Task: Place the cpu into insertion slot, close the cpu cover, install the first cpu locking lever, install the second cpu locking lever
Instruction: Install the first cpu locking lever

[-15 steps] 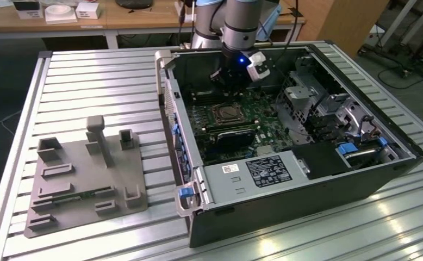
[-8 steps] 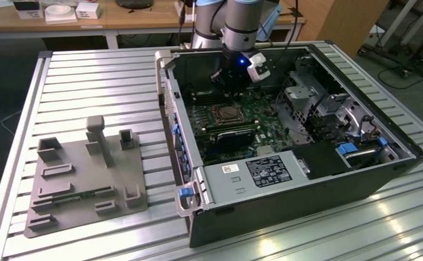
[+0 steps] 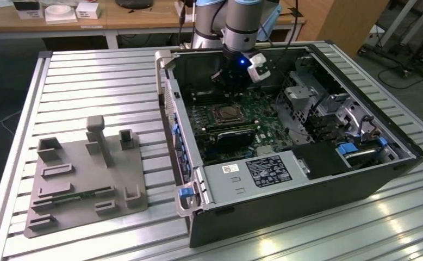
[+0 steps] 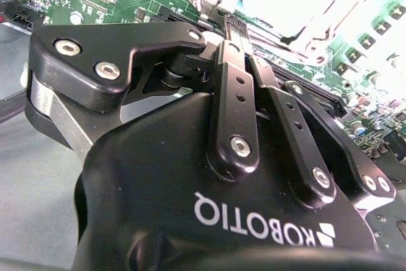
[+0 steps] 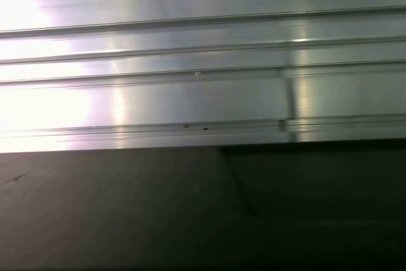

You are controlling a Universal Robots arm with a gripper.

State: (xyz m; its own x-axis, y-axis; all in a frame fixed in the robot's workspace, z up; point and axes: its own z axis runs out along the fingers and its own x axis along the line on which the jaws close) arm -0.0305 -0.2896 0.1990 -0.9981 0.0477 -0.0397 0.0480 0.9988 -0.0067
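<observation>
Bench [image 3: 88, 70] is ribbed silver, computer case [image 3: 306, 204] is black with blue clips [image 3: 185, 191]. The motherboard [image 3: 262, 103] is green, the insertion slot [image 3: 228, 113] has a silvery rim, the tray [image 3: 88, 179] is plain grey.

The arm [image 3: 239, 22] is silver-grey with pale blue joint caps [image 3: 268, 24] and a blue light [image 3: 241, 61] at its wrist. The gripper [image 4: 233, 26] is glossy black, white-lettered, its flat links [image 4: 231, 106] pinned by silver screws [image 4: 240, 146].

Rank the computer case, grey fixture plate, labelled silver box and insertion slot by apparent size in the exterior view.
Largest to smallest:
1. computer case
2. grey fixture plate
3. labelled silver box
4. insertion slot, which sits farther from the camera yet is clearly the smallest
</observation>
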